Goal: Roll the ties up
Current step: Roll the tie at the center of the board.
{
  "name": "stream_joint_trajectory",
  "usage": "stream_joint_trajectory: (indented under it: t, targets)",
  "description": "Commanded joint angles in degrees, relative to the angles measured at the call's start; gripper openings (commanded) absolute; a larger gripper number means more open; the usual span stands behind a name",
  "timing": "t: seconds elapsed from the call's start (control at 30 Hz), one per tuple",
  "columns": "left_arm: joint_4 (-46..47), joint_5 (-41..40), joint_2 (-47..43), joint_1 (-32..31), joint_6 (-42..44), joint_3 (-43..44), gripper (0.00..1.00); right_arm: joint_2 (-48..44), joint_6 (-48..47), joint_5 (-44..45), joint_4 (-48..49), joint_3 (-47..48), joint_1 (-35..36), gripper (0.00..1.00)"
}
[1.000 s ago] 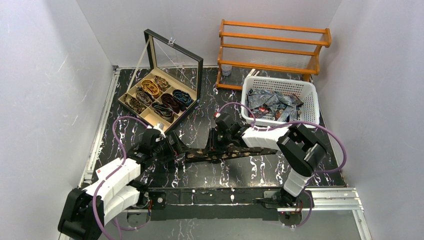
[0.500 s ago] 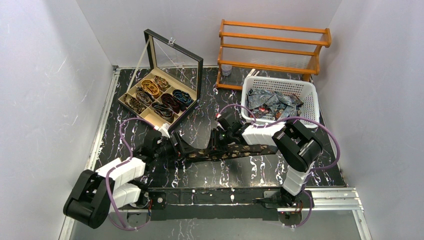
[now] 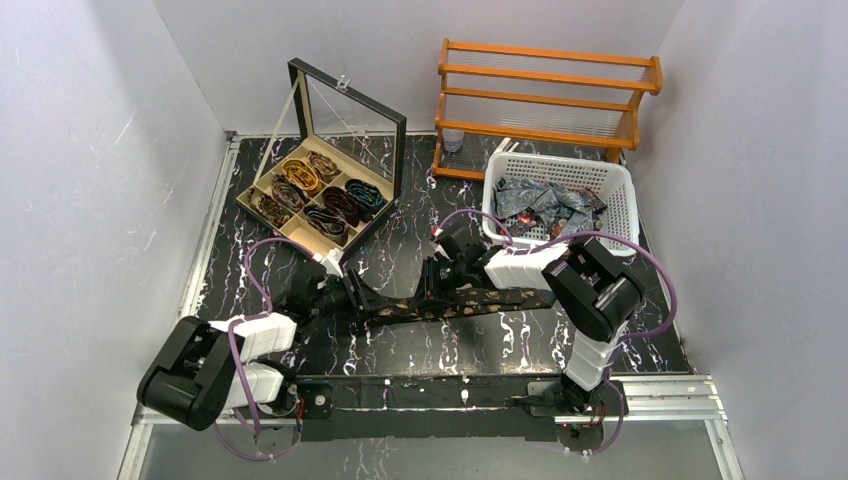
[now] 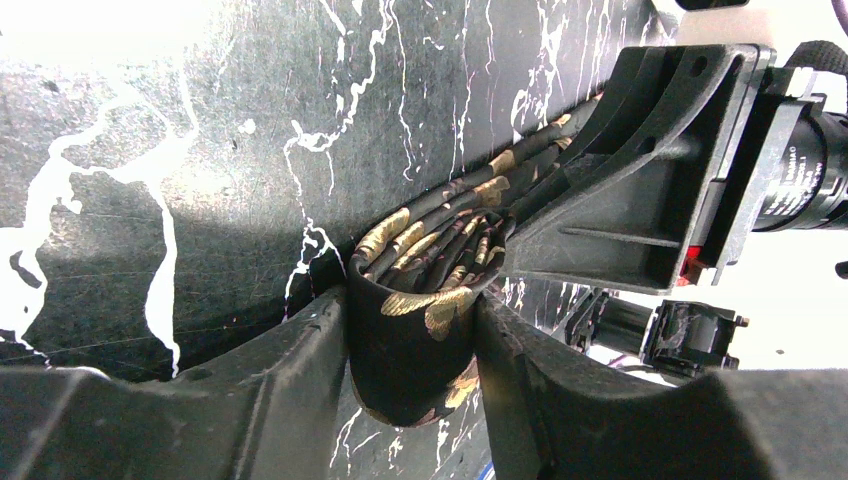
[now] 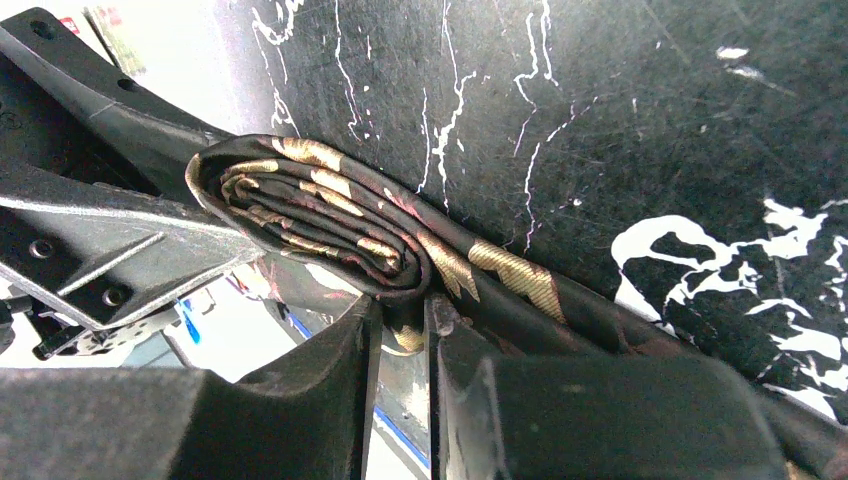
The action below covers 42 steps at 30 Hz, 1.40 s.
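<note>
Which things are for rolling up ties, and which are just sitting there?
For the job: dark necktie with gold floral spots, gripped by left gripper and right gripper; rolled ties in the wooden compartment box; loose ties in the white plastic basket.
Just sitting: orange wooden rack.
</note>
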Motion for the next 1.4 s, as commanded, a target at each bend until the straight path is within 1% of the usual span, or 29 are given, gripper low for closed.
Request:
stream_joint_trajectory:
  t: [0.0,0.07,0.13,0.23,0.27,0.37,0.47,0.6,0.67,0.8,0.97,1.2,1.27,1.37]
  targets:
    - [0.7,1.0,-0.2,-1.1,0.0,0.3,0.36,1.8,-0.6,0.8,-0.8,-0.7,-0.1,0.28]
    - [0.5,0.9,-0.7,-1.4,-0.4,0.7,0.3,1.8,-0.5,0.6,-0.9,-0.4,-0.1,0.28]
    - [-0.5,0.5,-1.2,-1.6,-0.6,1.4,0.2,1.5,-0.4,0.6,-0.9,-0.3,-0.1,0.28]
    - [-6.1,-1.5,-2.8,-1.8,-0.1,2.9,0.1,0.8,-0.5,0.5,-1.1,0.1,-0.1,0.3]
    - [-8.9,-2.6,-3.6,-1.8,0.5,3.7,0.07,0.3,-0.7,0.1,-0.9,0.1,-0.1,0.34]
    - [-19.8,-6.7,-6.6,-1.9,3.6,7.3,0.03,-3.2,-1.3,-1.7,1.3,0.0,-0.2,0.53]
    - [-27.5,-9.9,-8.5,-2.0,5.6,10.5,0.01,-6.5,-3.4,-2.6,0.9,1.6,-0.5,0.62]
    - [-37.3,-14.7,-8.7,-2.5,7.4,14.8,0.0,-8.4,-8.3,-2.2,-5.2,5.7,-0.7,0.63]
    - [-41.5,-17.5,-8.8,-2.9,8.2,17.0,0.0,-9.2,-10.9,1.7,-9.1,7.4,-0.7,0.63]
    - [-49.6,-23.7,-8.3,-4.5,10.4,22.2,0.0,-10.5,-13.1,8.5,-13.1,7.8,-1.2,0.64]
    - [-60.7,-35.7,-3.4,-10.5,12.6,31.1,0.0,-10.5,-13.2,10.0,-14.5,7.0,-2.4,0.64]
    - [-74.4,-52.0,4.7,-18.0,10.0,42.6,0.0,-10.6,-11.8,11.2,-15.0,6.4,-3.0,0.64]
    - [-77.7,-55.8,6.8,-20.3,9.0,45.7,0.0,-10.7,-11.2,11.6,-15.1,6.0,-3.1,0.65]
    - [-80.9,-59.5,10.3,-22.9,7.7,49.4,0.0,-10.8,-10.5,12.2,-15.3,5.3,-3.5,0.65]
